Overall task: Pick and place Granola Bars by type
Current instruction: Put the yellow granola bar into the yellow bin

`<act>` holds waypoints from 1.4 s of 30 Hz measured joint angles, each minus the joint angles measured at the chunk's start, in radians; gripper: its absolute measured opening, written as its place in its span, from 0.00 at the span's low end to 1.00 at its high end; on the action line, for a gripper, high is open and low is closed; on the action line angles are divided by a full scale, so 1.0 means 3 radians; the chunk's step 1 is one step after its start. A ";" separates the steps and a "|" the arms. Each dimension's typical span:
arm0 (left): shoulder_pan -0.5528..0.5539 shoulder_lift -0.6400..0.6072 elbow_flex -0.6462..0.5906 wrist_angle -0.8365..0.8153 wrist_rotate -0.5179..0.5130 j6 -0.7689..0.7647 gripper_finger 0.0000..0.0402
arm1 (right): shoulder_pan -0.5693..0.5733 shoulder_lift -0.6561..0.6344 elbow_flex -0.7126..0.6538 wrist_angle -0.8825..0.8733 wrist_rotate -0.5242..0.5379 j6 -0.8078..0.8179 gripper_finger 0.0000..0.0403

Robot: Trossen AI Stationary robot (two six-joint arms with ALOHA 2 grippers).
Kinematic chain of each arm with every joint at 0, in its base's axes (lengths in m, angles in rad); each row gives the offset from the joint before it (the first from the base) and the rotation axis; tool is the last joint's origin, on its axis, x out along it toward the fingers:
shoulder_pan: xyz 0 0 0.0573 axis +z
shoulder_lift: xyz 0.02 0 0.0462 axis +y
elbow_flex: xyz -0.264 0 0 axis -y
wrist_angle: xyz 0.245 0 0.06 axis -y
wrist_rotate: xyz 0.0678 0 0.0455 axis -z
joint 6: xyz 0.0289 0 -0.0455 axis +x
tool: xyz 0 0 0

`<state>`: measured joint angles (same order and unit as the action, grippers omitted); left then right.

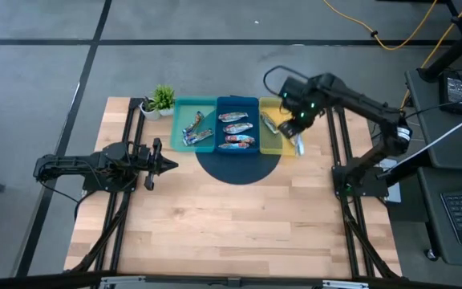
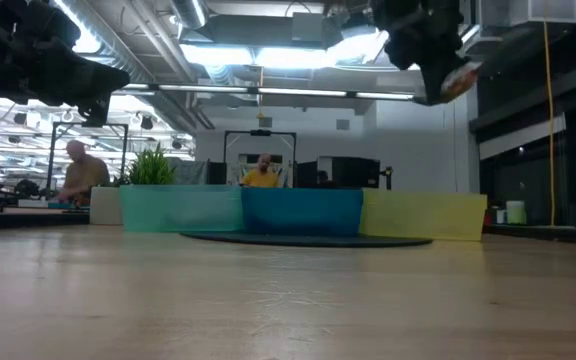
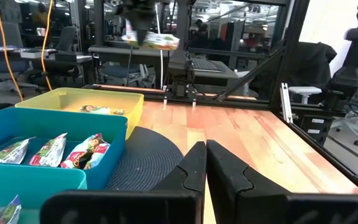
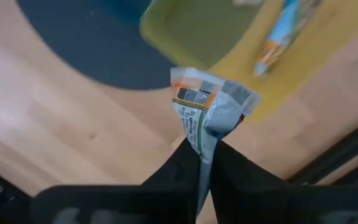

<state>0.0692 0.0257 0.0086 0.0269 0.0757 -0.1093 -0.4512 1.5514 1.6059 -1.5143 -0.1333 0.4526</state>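
Three trays stand side by side at the table's far edge: teal [image 1: 191, 120], blue [image 1: 237, 104] and yellow [image 1: 273, 144]. Granola bars lie in each: two in the teal tray [image 1: 197, 130], several in the blue [image 1: 237, 128], two in the yellow [image 4: 283, 28]. My right gripper [image 1: 295, 132] hangs high over the yellow tray's near right corner, shut on a silver bar with orange and green print [image 4: 211, 102]. My left gripper [image 3: 205, 168] rests shut and level at the table's left, pointing toward the trays. My right gripper pinches one end of the silver bar [image 4: 202, 146] between its two fingers, coming from above and pointing down. The rest of the bar juts out past the fingertips. It is lifted well clear of the tray and the table [image 2: 458, 80].
A small potted plant [image 1: 159, 100] stands left of the teal tray. A dark round mat [image 1: 239, 167] lies under the trays and reaches toward the table's middle. Bare wood [image 1: 231, 225] fills the near half. People sit in the room beyond the table.
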 joint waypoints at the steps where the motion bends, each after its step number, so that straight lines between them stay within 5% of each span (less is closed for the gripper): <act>1: 0.0000 0.0000 -0.0001 0.0000 0.0000 0.0000 0.01 | -0.0118 0.0005 0.0005 0.0000 0.0001 -0.0133 0.07; 9: 0.0000 0.0000 0.0000 0.0000 0.0000 0.0000 0.01 | -0.0701 0.0219 0.0360 0.0121 0.0208 -0.0949 0.04; 21: 0.0000 0.0000 -0.0001 0.0000 0.0000 0.0000 0.02 | -0.0956 0.1108 0.0405 0.0799 0.0378 -0.1605 0.05; 42: 0.0000 0.0000 0.0000 0.0000 0.0000 0.0000 0.01 | -0.1049 0.1400 -0.0442 0.1716 0.0306 -0.1633 0.12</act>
<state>0.0692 0.0257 0.0085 0.0269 0.0757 -0.1093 -0.7658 1.9713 1.4734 -0.9994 -0.0415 -0.0372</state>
